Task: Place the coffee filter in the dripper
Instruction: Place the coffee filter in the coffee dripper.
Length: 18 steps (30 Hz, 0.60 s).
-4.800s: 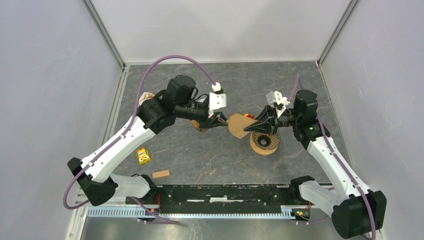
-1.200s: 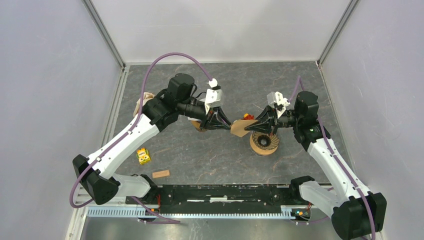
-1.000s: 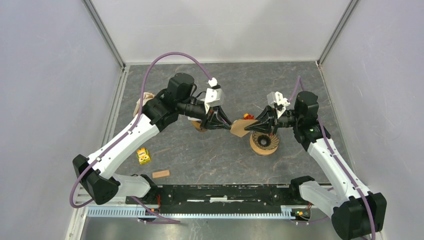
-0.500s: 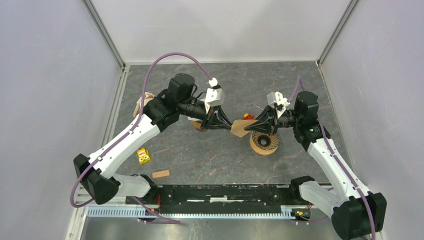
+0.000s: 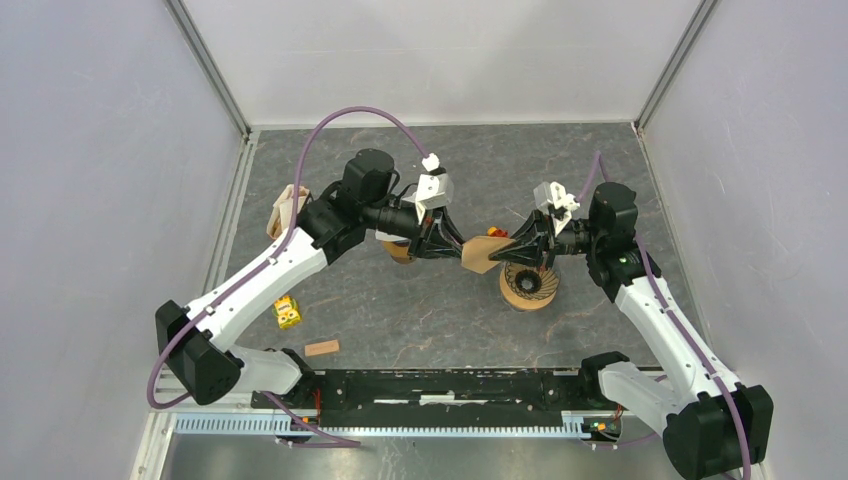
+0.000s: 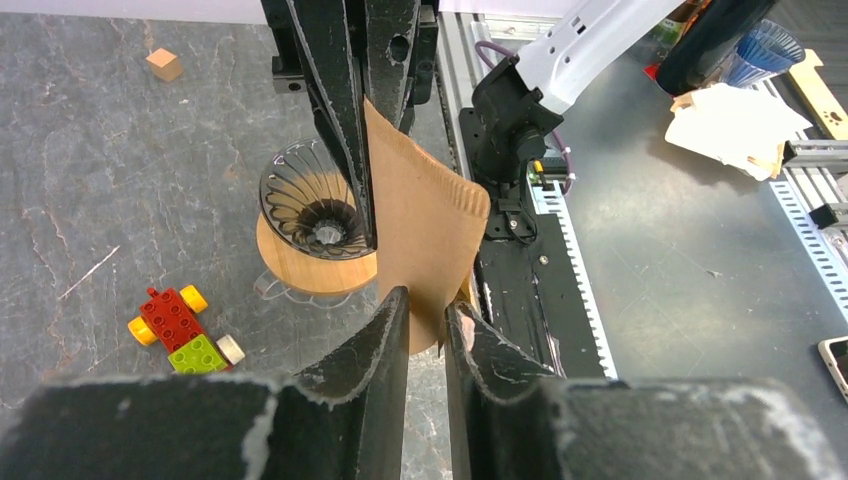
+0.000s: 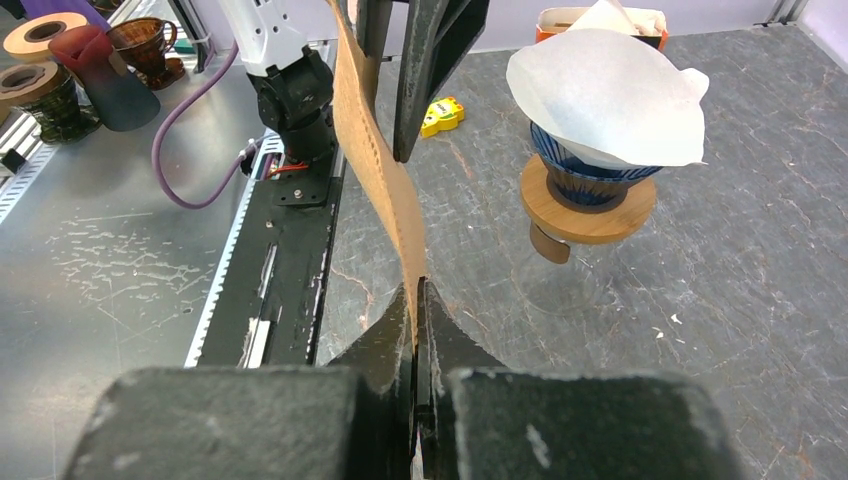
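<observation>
Right fingers [image 7: 385, 350] pinch the filter [image 5: 478, 256], upright, just beside the dripper [image 5: 528, 285]; left fingers [image 6: 375, 340] straddle its other edge, slightly apart.

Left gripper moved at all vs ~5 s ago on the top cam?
Yes. The left gripper has shifted right, closer to the wooden-base dripper, and now sits at the edge of the coffee filter.

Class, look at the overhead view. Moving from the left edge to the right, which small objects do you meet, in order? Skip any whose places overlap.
yellow block → wooden block → brown coffee filter, held in the air → dripper on its wooden base.
</observation>
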Tool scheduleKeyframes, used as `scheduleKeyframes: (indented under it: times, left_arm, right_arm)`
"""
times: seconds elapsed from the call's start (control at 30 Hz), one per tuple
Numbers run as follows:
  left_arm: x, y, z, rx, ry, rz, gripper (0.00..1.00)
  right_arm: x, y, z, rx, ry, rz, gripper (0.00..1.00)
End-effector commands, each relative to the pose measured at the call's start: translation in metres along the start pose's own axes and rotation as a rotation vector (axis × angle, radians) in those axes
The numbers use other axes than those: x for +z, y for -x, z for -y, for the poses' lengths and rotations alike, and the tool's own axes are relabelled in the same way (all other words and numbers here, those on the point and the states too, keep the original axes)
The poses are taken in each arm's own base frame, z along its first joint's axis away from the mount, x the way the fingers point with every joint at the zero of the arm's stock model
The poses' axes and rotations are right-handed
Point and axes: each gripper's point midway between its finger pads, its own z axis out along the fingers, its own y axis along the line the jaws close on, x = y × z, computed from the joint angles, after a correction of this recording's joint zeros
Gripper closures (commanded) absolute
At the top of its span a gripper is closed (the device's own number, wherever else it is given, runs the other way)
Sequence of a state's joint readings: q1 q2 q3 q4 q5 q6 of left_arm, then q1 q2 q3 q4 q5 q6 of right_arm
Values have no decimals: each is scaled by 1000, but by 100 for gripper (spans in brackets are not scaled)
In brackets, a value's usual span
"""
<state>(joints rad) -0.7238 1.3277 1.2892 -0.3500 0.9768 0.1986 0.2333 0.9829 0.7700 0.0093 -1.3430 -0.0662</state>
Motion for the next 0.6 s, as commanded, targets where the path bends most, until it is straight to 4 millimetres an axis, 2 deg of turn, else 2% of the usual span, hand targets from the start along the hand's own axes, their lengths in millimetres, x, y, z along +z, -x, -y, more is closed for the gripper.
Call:
scheduleKeyframes:
  times: [0.0,0.2,0.27,0.33,0.37,0.4,0.47,0.57]
  left_arm:
    - [2,8,-5,-4,17,44,74]
    - [6,10,-7,-61,15,85,76]
    - [7,11,-7,-84,14,97,80]
    - [8,11,-9,-98,29,102,89]
    - [7,11,-10,-107,41,103,96]
    - [6,12,-12,-117,56,106,98]
    - [4,14,-16,-143,99,107,98]
    - [-3,14,-40,-211,263,107,98]
  right_arm:
    - [0,3,1,-17,-2,11,100]
    - [0,3,1,8,2,22,100]
    - [1,2,1,12,2,23,100]
    - [1,2,1,13,1,24,98]
    - [1,2,1,16,-2,24,96]
    - [1,2,2,18,-6,24,90]
    - [1,4,8,23,-34,24,80]
    - [-4,10,31,-10,-157,-17,64]
